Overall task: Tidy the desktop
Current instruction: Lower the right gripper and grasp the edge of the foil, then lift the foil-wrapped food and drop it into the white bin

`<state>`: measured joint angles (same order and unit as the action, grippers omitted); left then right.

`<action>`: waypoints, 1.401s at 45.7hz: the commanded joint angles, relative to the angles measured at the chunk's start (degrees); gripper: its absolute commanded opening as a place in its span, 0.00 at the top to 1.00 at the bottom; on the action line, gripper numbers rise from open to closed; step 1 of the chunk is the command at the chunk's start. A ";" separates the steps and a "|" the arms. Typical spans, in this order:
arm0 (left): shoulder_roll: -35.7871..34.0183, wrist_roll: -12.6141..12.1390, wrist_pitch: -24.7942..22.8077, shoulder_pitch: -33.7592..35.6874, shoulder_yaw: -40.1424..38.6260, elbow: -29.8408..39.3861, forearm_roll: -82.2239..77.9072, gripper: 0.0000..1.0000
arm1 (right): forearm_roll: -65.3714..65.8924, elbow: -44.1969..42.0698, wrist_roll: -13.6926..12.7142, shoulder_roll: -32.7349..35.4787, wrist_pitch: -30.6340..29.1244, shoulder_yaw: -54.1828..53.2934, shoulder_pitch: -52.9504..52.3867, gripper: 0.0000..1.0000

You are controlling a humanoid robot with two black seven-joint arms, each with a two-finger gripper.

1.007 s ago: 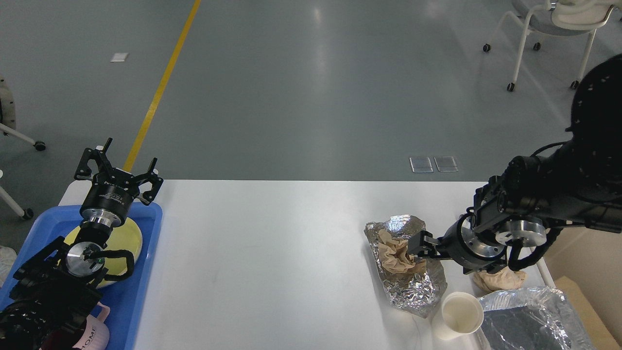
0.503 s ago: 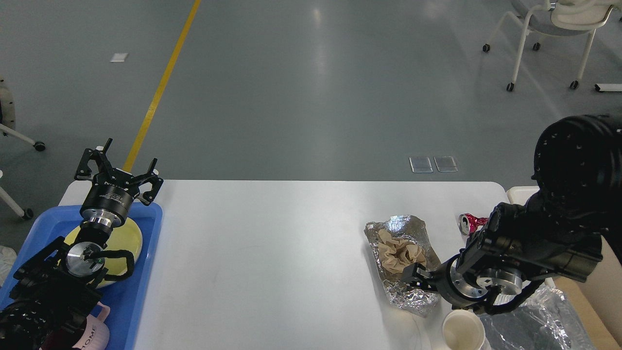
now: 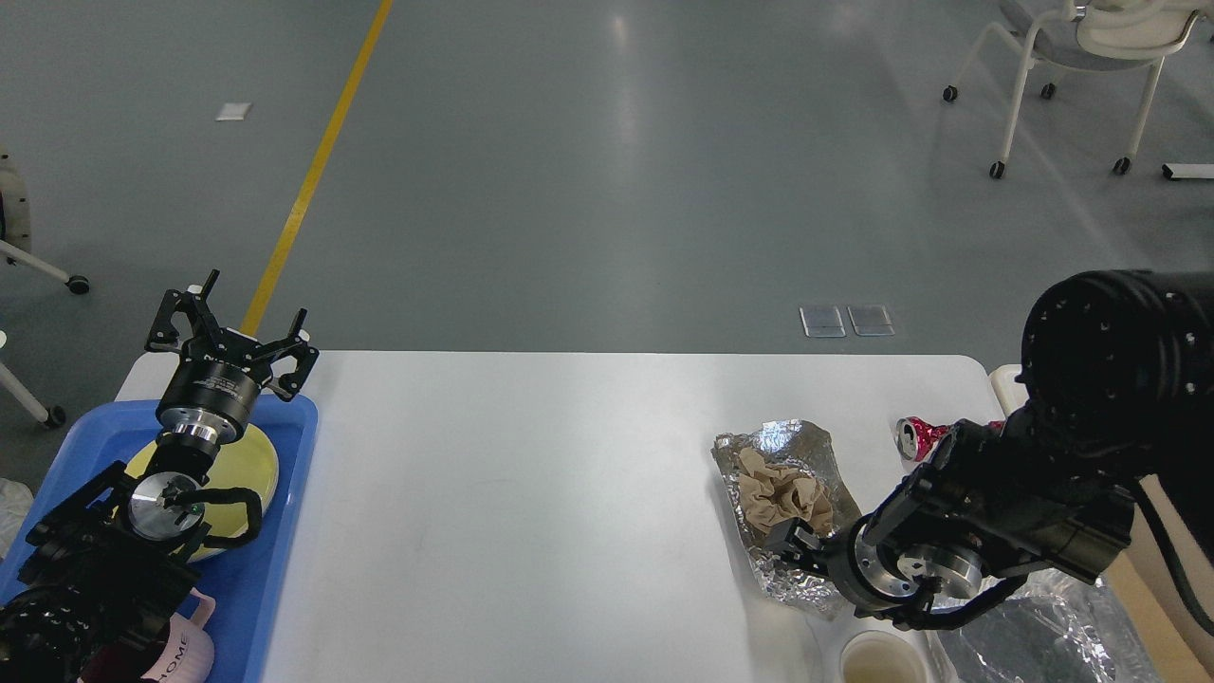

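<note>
The white desktop (image 3: 531,493) fills the lower view. A crumpled sheet of foil (image 3: 792,441) lies at its right, with a wad of brown paper (image 3: 770,491) on it. My right gripper (image 3: 792,539) sits low over the foil's near part, right by the wad's near edge. It looks large and dark, and its fingers cannot be told apart. My left gripper (image 3: 235,327) is open with nothing in it, held over the far end of the blue tray (image 3: 275,569).
A yellow plate (image 3: 256,465) and a pink mug (image 3: 185,655) lie in the blue tray. A red can (image 3: 918,436) lies behind my right arm. A paper cup (image 3: 877,661) and a foil tray (image 3: 1034,645) sit at the near right edge. A beige bin (image 3: 1152,607) stands beside the table.
My right arm has swung nearer and a little left, its gripper sliding from the wad's right side to its near edge. The red can came into view, and the paper cup shifted nearer. The left arm stayed still.
</note>
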<state>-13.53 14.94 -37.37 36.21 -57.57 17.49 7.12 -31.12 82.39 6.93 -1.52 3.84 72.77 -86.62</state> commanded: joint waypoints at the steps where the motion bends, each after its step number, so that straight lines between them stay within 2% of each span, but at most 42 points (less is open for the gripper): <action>1: 0.00 0.00 0.01 0.00 0.00 0.00 0.00 0.02 | -0.26 -1.35 -0.16 -0.06 0.64 0.09 2.16 0.00; 17: 0.00 0.00 0.01 0.00 0.00 0.00 0.00 0.02 | -4.74 -3.29 -0.16 -0.50 1.70 0.18 3.74 0.00; 20: 0.00 0.00 0.01 0.00 0.00 0.00 0.00 0.02 | -5.53 -3.90 -0.16 -0.59 1.78 0.09 4.62 0.05; 21: 0.00 0.00 0.01 0.00 0.00 0.00 0.00 0.02 | -5.97 -4.08 -0.07 -0.68 1.78 0.00 4.88 0.10; 24: 0.00 0.00 0.01 0.00 0.00 0.00 0.00 0.02 | -7.03 -4.43 -0.07 -0.94 2.48 -0.09 5.50 0.33; 27: 0.00 0.00 0.01 0.00 0.00 0.00 0.00 0.02 | -7.12 -4.43 -0.07 -1.47 3.71 -0.09 5.85 0.66; 29: 0.00 0.00 0.01 0.00 0.00 0.00 0.00 0.02 | -7.12 -4.43 -0.16 -1.65 5.12 -0.09 5.94 0.98; 30: 0.00 0.00 -0.07 0.00 0.00 0.00 0.00 0.02 | -7.20 -4.43 -0.16 -1.65 5.56 -0.09 5.85 1.00; 43: 0.00 0.00 0.01 0.00 0.00 0.00 0.00 0.02 | -7.29 -3.55 -0.16 -1.56 8.55 -0.17 5.24 1.00; 54: 0.00 0.00 -0.07 0.00 0.00 0.00 0.00 0.02 | -7.29 -2.67 -0.16 -1.56 8.55 -0.17 4.10 1.00; 64: 0.00 0.00 0.01 0.00 0.00 0.00 0.00 0.02 | -5.19 0.57 0.19 -0.33 6.01 0.88 -4.24 1.00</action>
<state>-13.53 14.94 -37.37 36.21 -57.57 17.49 7.12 -37.90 81.10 6.87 -2.68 11.38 72.74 -86.02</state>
